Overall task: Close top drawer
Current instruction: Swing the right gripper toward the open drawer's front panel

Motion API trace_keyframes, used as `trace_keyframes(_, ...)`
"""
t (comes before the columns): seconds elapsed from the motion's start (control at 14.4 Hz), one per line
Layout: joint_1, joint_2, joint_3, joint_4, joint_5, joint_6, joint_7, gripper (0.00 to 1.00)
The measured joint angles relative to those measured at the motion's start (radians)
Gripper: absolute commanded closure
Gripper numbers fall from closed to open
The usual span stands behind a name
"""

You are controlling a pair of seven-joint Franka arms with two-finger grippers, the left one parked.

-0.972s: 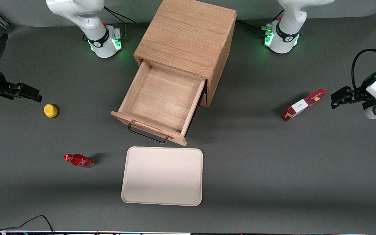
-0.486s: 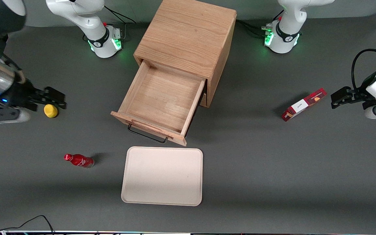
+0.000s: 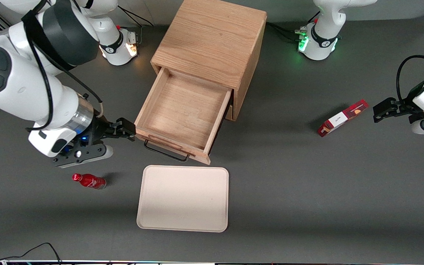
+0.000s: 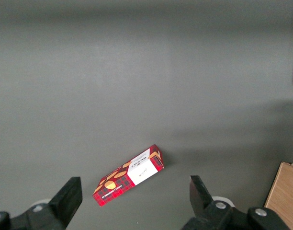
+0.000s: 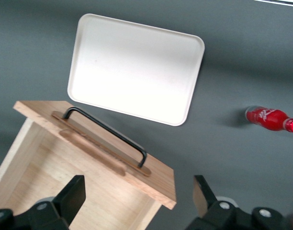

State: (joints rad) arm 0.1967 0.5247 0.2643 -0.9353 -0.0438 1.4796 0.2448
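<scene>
Beside the drawer corner: the gripper (image 3: 130,130) hovers with fingers spread wide and nothing between them.
Top drawer: the top drawer (image 3: 181,112) stands pulled far out of the cabinet (image 3: 212,40), its front corner just beside the fingertips.
Handle: the black wire handle (image 5: 108,134) is plain in the right wrist view, and fully seen from the front.
Nearby: a tray (image 3: 183,198) and a red bottle (image 3: 89,180) lie nearer the front camera than the gripper.
Left wrist view only: close look at a red box (image 4: 129,175).
</scene>
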Motion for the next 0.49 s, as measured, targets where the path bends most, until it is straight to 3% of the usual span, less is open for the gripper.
trace_keyframes(0.35,-0.014,0.001,0.075,0.021,-0.012,-0.004,-0.01,0.0)
trace_keyframes(0.49,-0.015,0.011,0.094,0.019,-0.021,-0.005,-0.172,0.0)
